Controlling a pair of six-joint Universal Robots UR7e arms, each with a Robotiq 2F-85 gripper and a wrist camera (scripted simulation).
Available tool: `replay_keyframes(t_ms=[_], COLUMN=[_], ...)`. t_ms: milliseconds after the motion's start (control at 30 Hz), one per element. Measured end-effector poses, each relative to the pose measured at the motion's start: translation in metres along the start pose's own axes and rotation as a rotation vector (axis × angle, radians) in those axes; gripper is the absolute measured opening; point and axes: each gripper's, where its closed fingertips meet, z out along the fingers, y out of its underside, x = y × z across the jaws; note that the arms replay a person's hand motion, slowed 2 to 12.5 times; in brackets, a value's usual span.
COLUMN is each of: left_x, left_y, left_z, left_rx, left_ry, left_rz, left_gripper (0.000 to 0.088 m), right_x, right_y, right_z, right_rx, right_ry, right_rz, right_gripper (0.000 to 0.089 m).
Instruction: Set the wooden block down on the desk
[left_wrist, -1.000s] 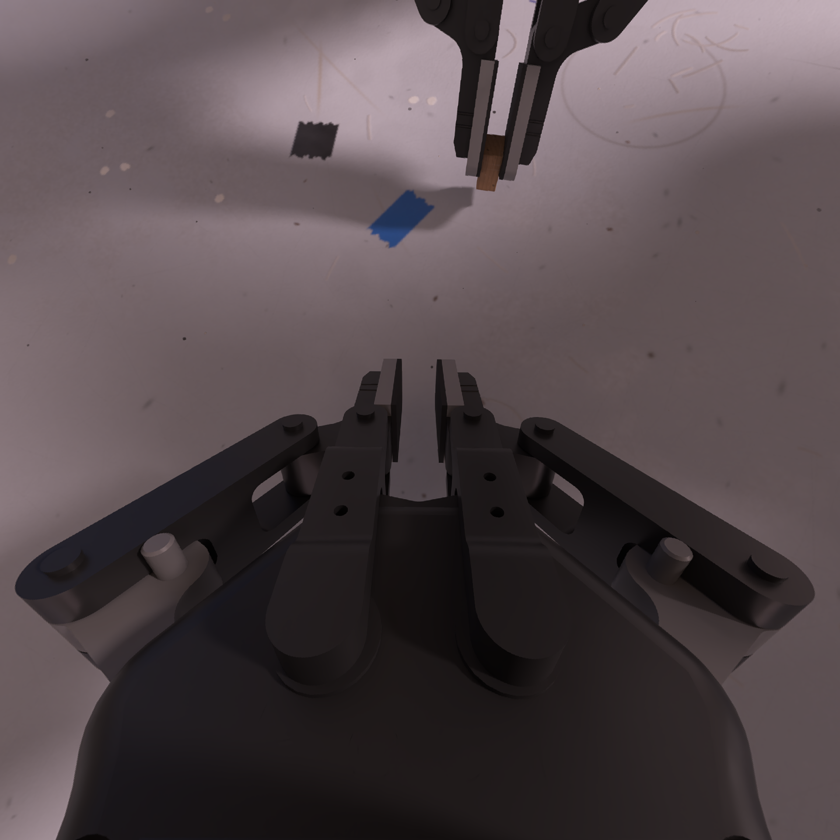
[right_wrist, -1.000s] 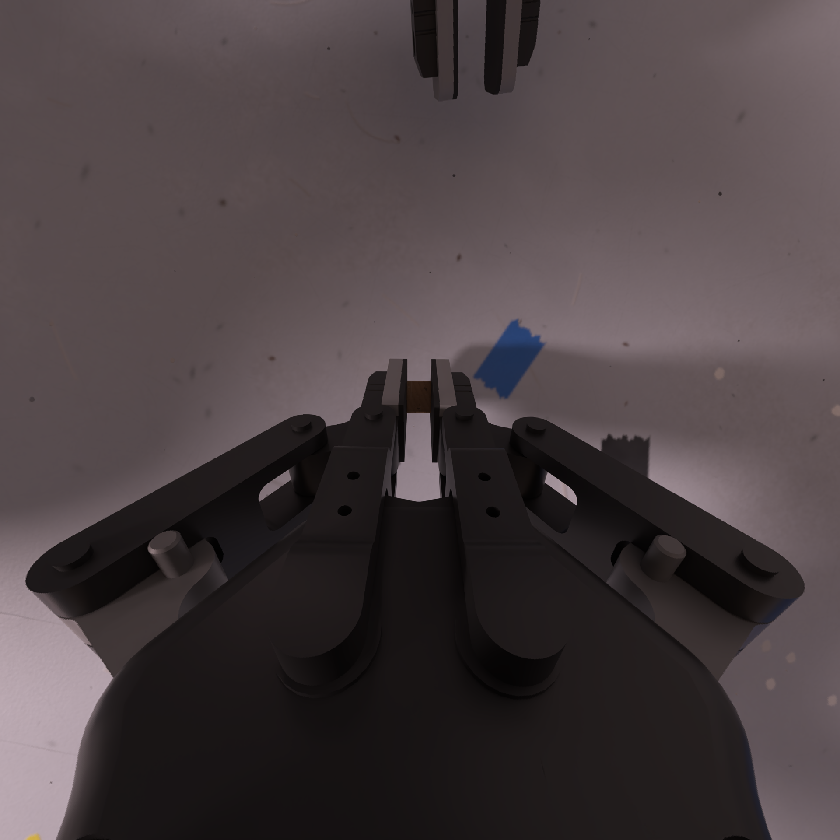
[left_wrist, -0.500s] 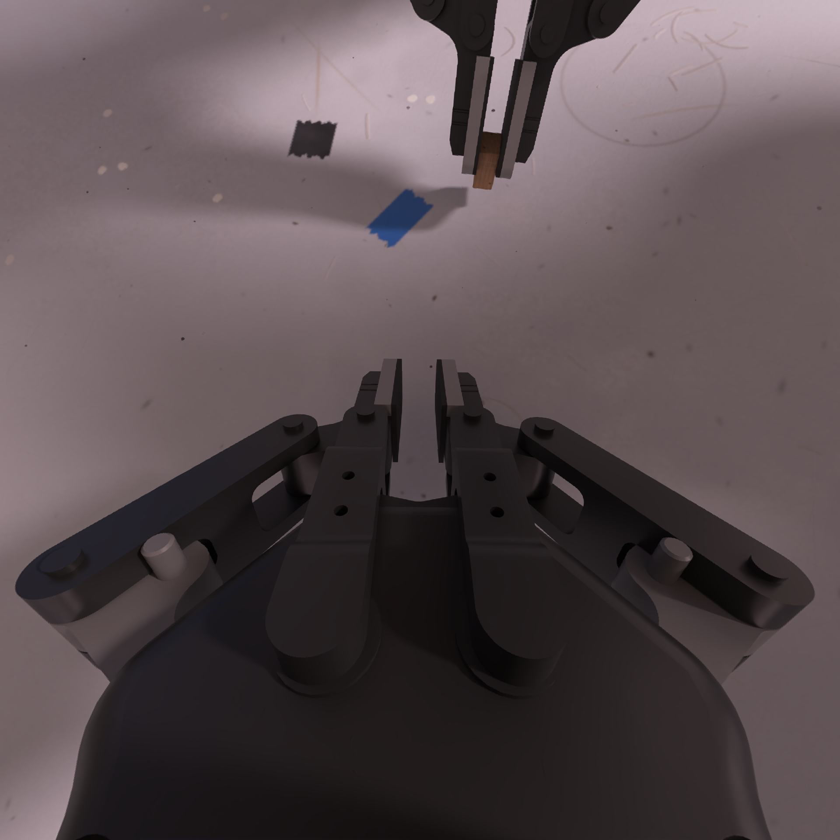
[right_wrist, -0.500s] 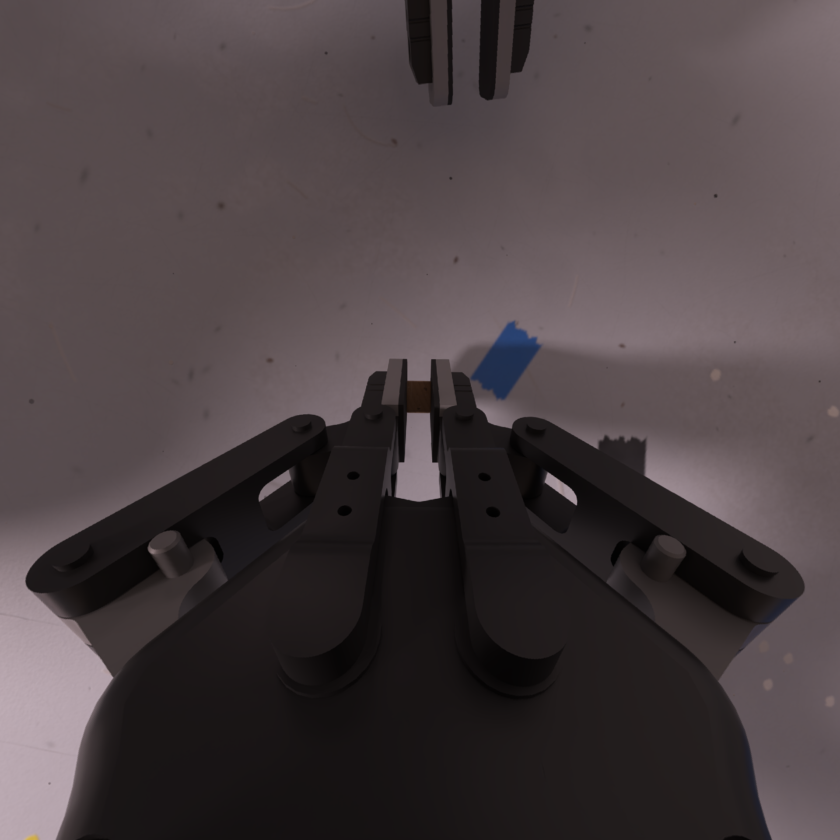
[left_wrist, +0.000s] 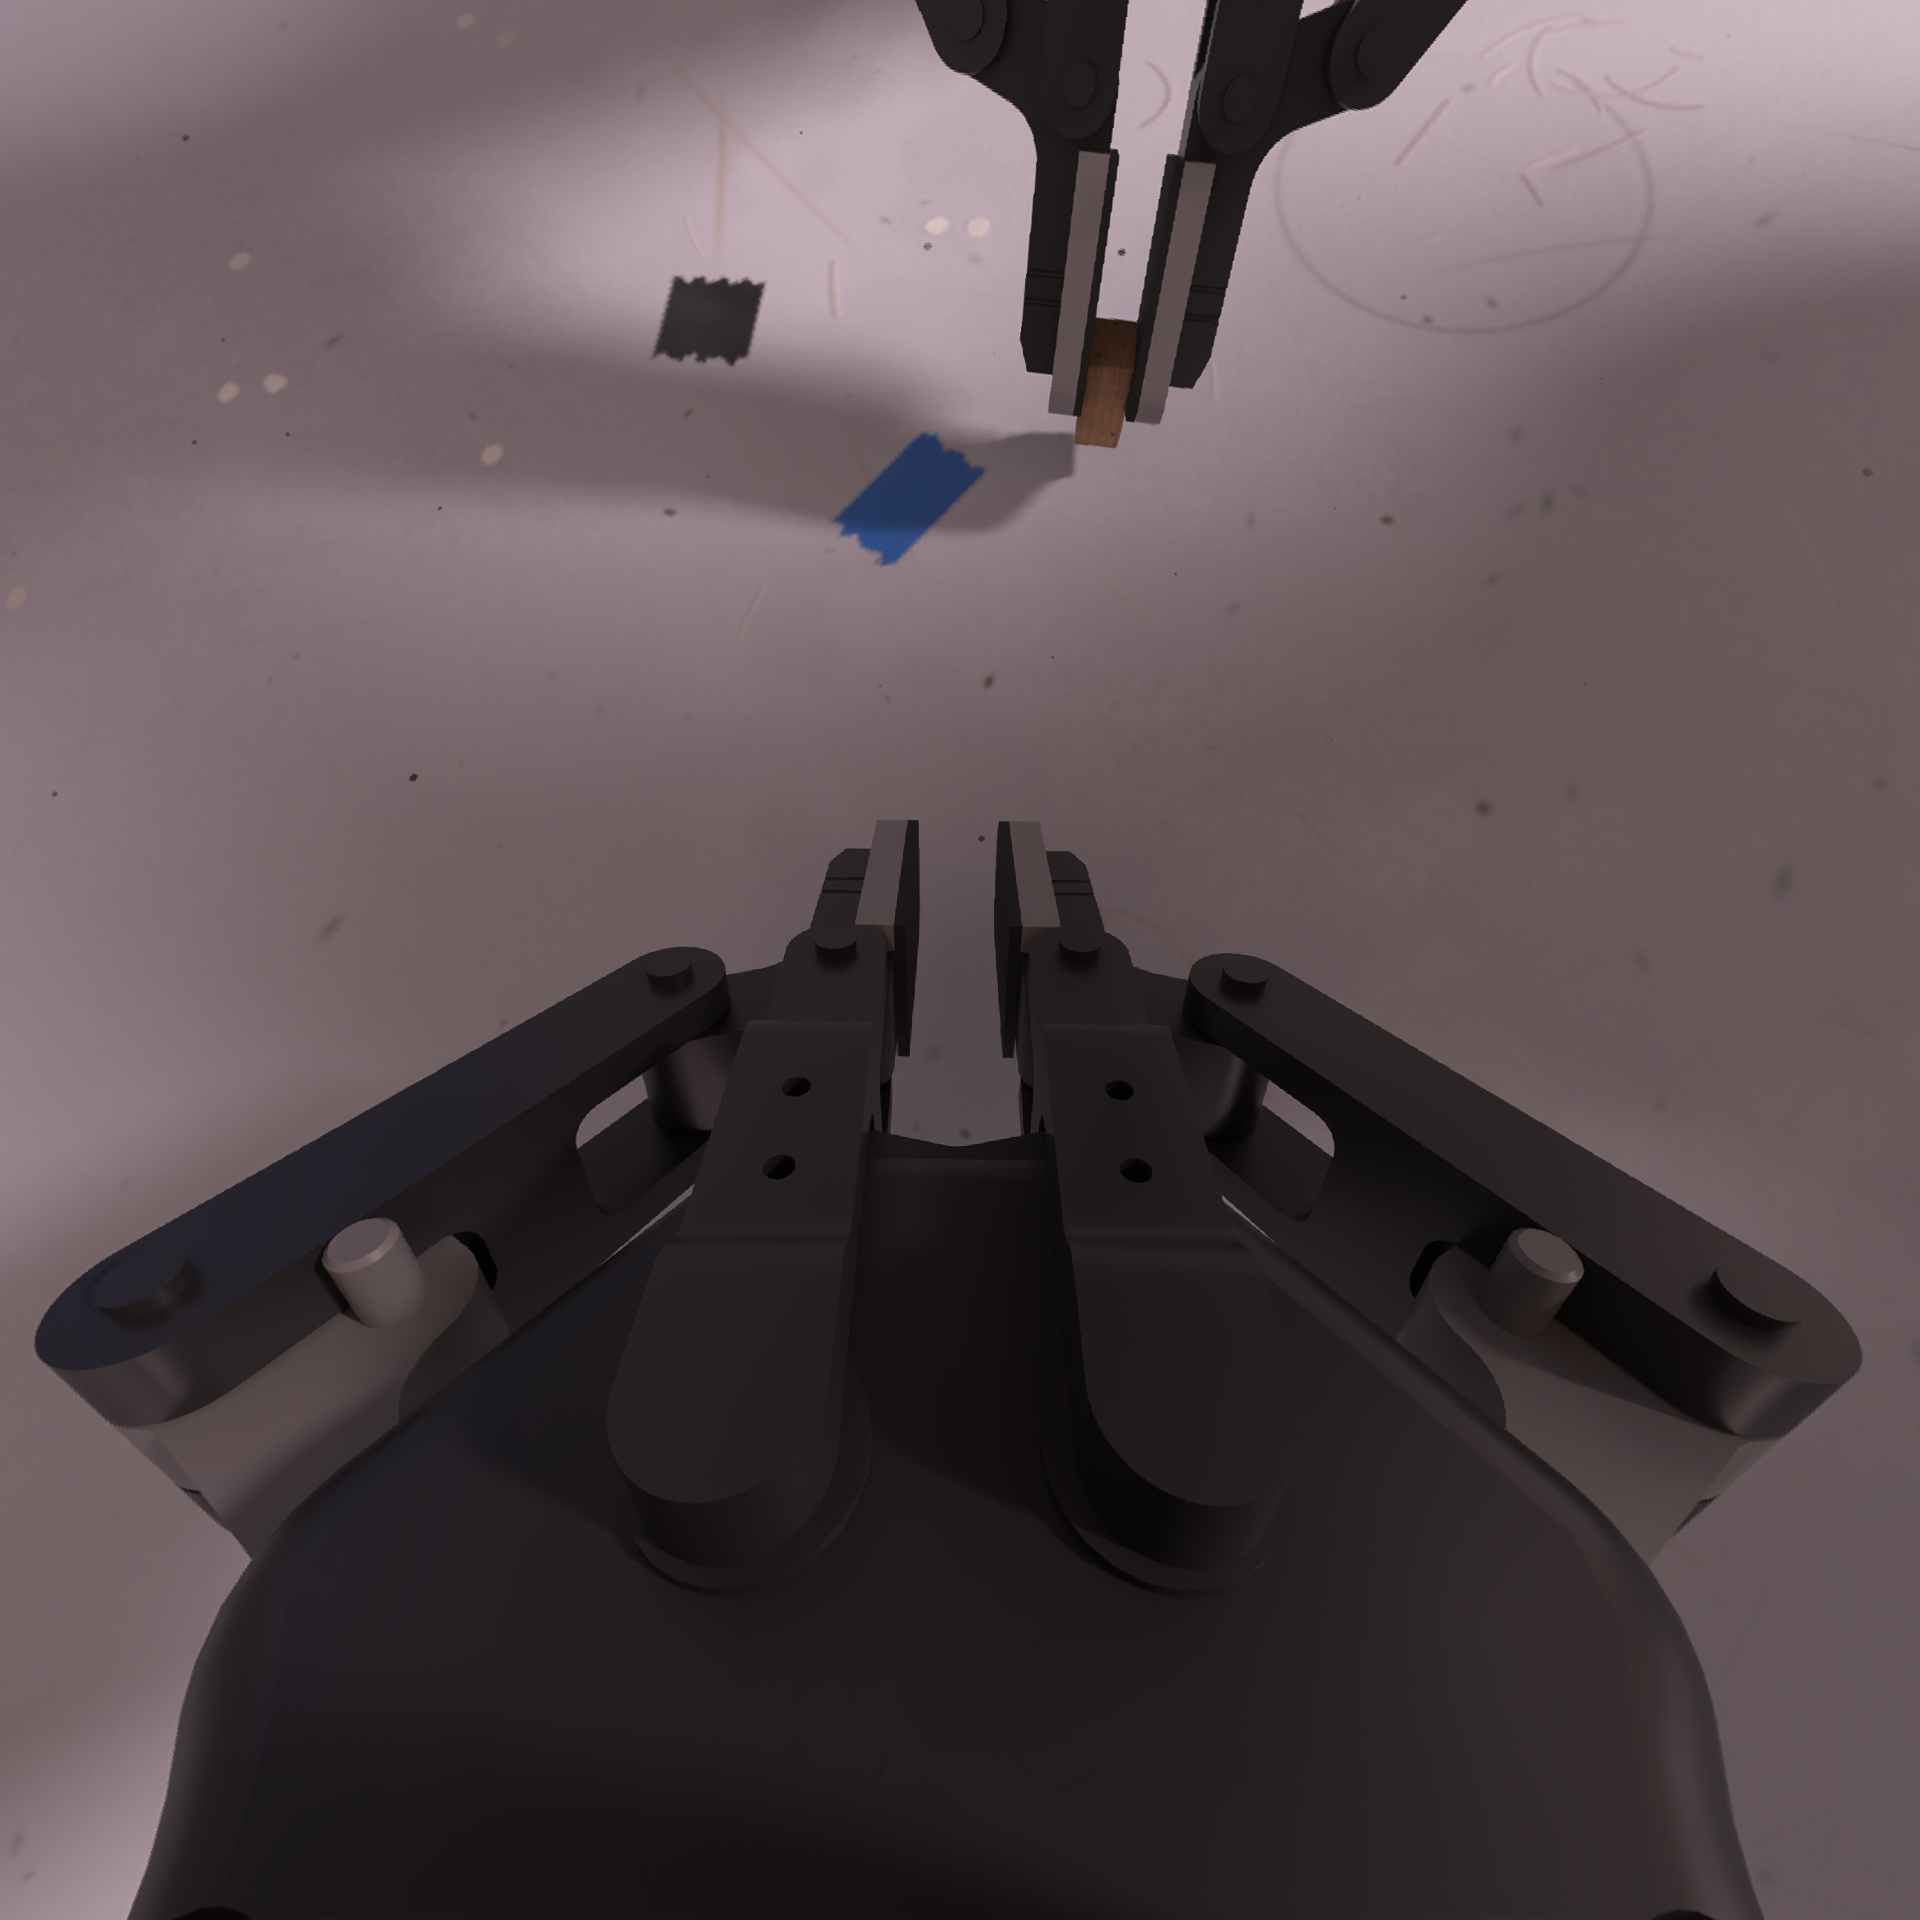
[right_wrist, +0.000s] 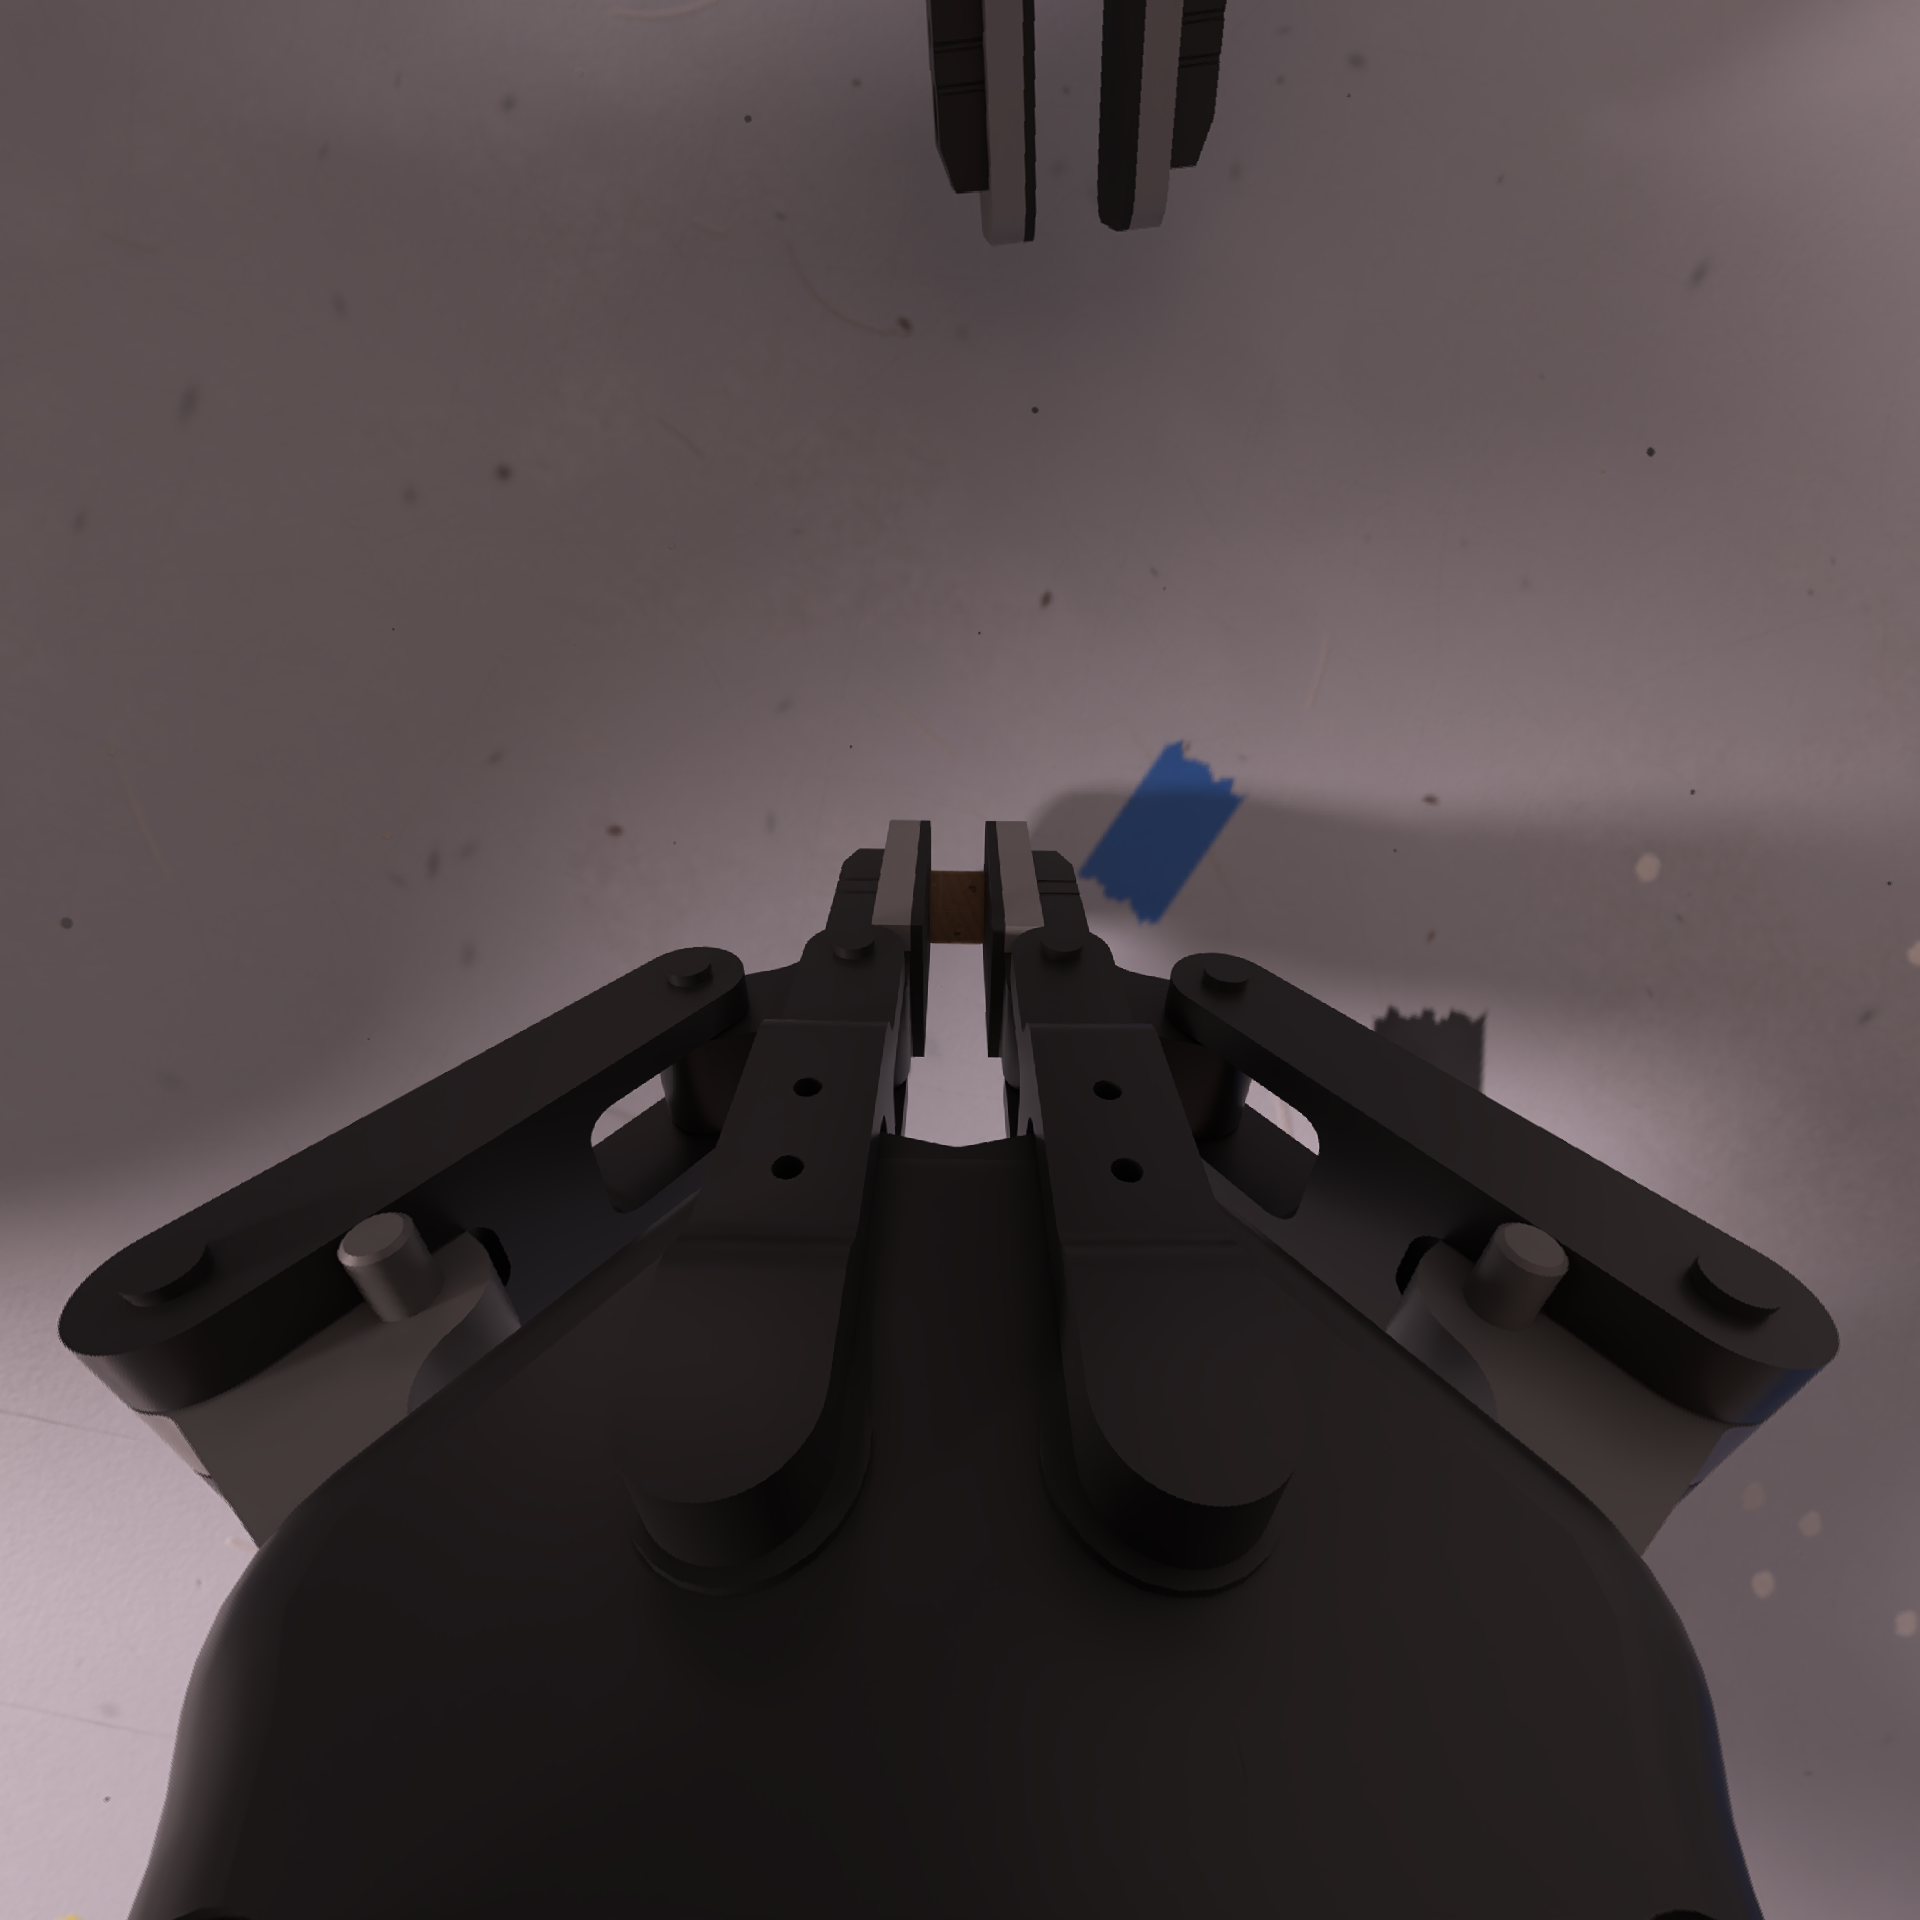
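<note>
Block (left_wrist: 1103, 390) hangs upright, long axis vertical, in right pincer (left_wrist: 1110, 405).

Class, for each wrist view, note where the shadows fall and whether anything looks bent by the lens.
Left wrist view: the right claw holding the block casts a dark band across the desk, half covering the blue tape; the wide lens splays the left claw. Right wrist view: a shadow band crosses the tape; corners are dim.

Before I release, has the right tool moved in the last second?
Yes. In the left wrist view the right tool and its wooden block have sunk slightly toward the desk, nearer the level of the blue tape.
</note>
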Motion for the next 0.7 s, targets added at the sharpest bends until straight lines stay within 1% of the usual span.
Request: replay_keyframes(t_ms=[700], left_x=[0.0003], left_y=[-0.0005], left_z=[-0.0003], left_rx=[0.004], left_ry=[0.002], left_rz=[0.0], left_gripper=[0.0133], right_x=[-0.0054], right_y=[-0.0003], right_z=[-0.001], right_rx=[0.007], right_ry=[-0.011], right_rz=[0.006], right_gripper=[0.0091])
